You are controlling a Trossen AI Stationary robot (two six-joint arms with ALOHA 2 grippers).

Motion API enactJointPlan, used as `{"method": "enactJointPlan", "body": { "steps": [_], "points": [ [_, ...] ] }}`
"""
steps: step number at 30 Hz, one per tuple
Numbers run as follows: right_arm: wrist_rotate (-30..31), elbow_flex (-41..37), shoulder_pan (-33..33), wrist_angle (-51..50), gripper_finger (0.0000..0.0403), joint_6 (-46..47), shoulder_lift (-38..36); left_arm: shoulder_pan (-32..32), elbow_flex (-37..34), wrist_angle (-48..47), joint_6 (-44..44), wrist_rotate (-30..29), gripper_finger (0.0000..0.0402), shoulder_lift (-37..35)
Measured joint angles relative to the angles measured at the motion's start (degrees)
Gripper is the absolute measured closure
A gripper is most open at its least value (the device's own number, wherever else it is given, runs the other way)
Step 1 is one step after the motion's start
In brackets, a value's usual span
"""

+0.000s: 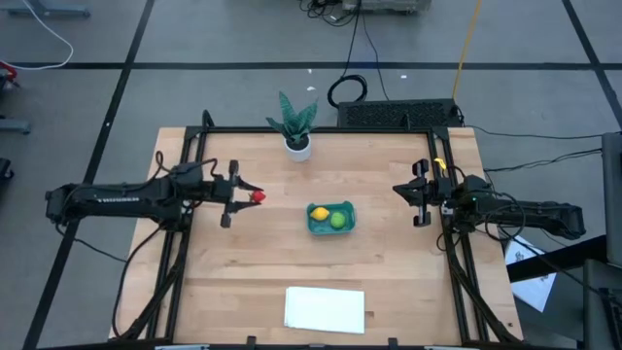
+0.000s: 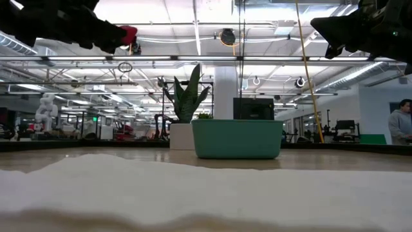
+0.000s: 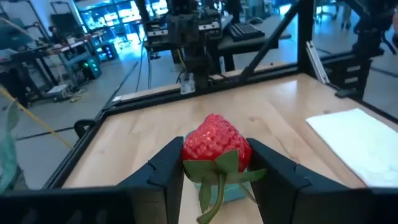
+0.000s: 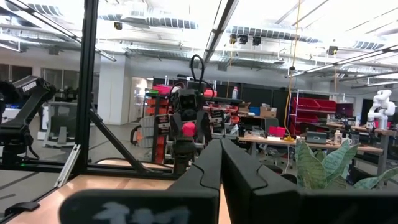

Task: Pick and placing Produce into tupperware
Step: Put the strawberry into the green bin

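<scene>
Red strawberry point(image 1: 258, 196) sits pinched between the fingers of the left claw point(image 1: 251, 195), held above the table point(image 1: 243, 272). From above, the tub point(image 1: 331, 218) lies to the right of that claw and slightly nearer the white sheet point(image 1: 325, 309). The lemon point(image 1: 319, 213) and the lime ball point(image 1: 337, 220) already rest inside the tub, side by side. The tub is roughly as far from one claw as from the other, but only the left one carries a piece. The right claw point(image 1: 420, 192) waits at the far side of the tub from the strawberry, fingers pressed together and holding nothing. A plant point(image 1: 296, 124) stands behind the tub, well apart from both arms.

At table height, the strawberry point(image 2: 129, 33) hangs high above the tub point(image 2: 237, 138) and off to one side of it. The left claw point(image 2: 121, 35) must therefore travel sideways toward the tub and then descend. The plant point(image 2: 187, 93) shows just behind the tub's rim.

Left wrist camera: the strawberry point(image 3: 215, 142) is gripped at its sides between both fingers point(image 3: 166, 171), green stalk hanging downward. The tub shows only as a teal sliver behind the fruit, so it lies straight ahead of the claw.

Right wrist camera: the right claw point(image 4: 220, 167) is closed and empty, with the left arm and its strawberry point(image 4: 188, 129) directly opposite.
</scene>
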Motion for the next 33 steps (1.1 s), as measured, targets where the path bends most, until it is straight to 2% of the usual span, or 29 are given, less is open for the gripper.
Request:
{"method": "enactJointPlan", "body": {
  "steps": [7, 14, 28, 33],
  "points": [
    [0.00, -0.02, -0.02, 0.13, 0.0403, 0.00, -0.01, 1.99, -0.59, 5.51, -5.83, -0.34, 0.0254, 0.84],
    [0.00, -0.01, -0.02, 0.17, 0.0403, -0.02, -0.01, 2.86, 1.74, 10.70, -8.54, 2.75, 0.0254, 7.99],
    [0.00, -0.02, -0.01, 0.24, 0.0403, 0.37, -0.01, 2.86, 21.08, 9.76, -6.96, 12.87, 0.0254, 31.58],
    [0.00, -0.01, 0.01, 0.24, 0.0403, 0.39, 0.01, 2.86, 27.69, 8.68, -7.01, 14.82, 0.0254, 38.65]
  ]
}}
